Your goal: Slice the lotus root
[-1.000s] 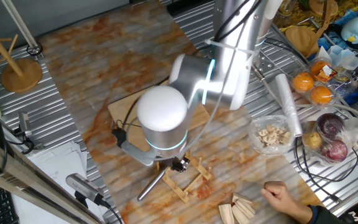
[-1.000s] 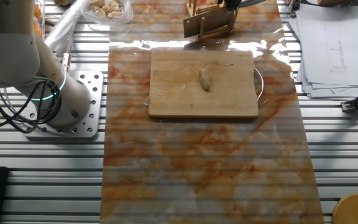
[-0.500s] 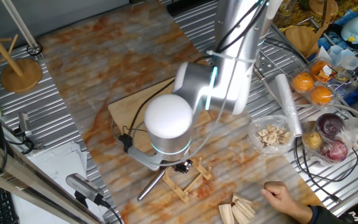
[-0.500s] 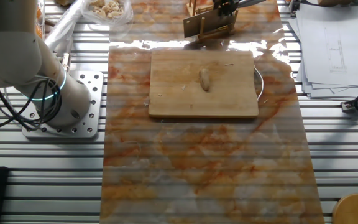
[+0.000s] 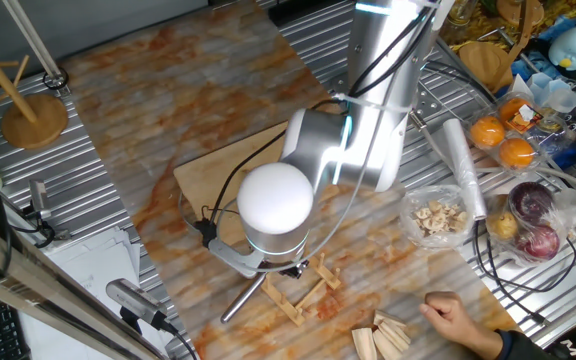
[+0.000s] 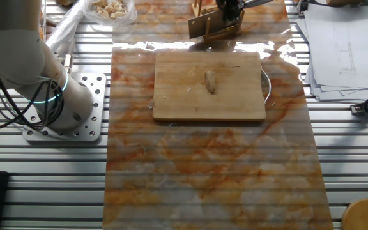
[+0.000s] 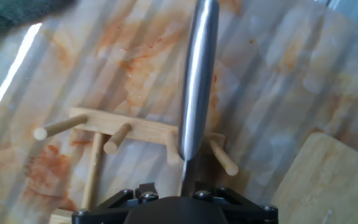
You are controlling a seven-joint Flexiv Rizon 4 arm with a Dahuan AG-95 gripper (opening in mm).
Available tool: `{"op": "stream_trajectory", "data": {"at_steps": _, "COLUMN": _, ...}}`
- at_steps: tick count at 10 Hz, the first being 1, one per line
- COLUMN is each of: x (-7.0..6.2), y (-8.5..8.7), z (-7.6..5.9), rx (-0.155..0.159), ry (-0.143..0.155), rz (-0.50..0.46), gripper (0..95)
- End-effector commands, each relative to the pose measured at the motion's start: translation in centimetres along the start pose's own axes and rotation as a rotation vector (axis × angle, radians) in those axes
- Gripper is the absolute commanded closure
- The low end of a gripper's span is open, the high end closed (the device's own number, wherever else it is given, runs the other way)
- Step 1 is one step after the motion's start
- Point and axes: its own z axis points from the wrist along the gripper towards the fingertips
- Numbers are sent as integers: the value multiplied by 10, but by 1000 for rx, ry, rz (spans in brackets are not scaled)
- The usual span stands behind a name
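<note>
Hand view is showing a long steel knife handle [image 7: 197, 81] resting across the small wooden peg rack [image 7: 135, 134], stored there so that its grip is standing clear of the table for the gripper [image 7: 185, 186]; whether the fingers are clamping it I cannot tell. Beyond the rack, on the rectangular pale wooden cutting board [image 6: 190, 102], the stubby beige lotus root [image 6: 210, 81] is lying whole near the middle. Nothing is standing between the rack and the board.
</note>
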Motion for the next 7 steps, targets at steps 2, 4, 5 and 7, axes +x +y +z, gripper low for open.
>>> {"op": "stream_trajectory", "data": {"at_steps": 2, "x": 5, "y": -3, "z": 3, "rx": 1, "ry": -2, "rz": 9, "gripper": 760}}
{"op": "stream_trajectory", "data": {"at_steps": 4, "x": 6, "y": -4, "z": 6, "rx": -1, "ry": -3, "rz": 8, "gripper": 760}}
{"op": "stream_trajectory", "data": {"at_steps": 5, "x": 6, "y": -3, "z": 6, "rx": -3, "ry": -3, "rz": 8, "gripper": 760}}
{"op": "stream_trajectory", "data": {"at_steps": 7, "x": 6, "y": -3, "z": 6, "rx": 0, "ry": -2, "rz": 7, "gripper": 760}}
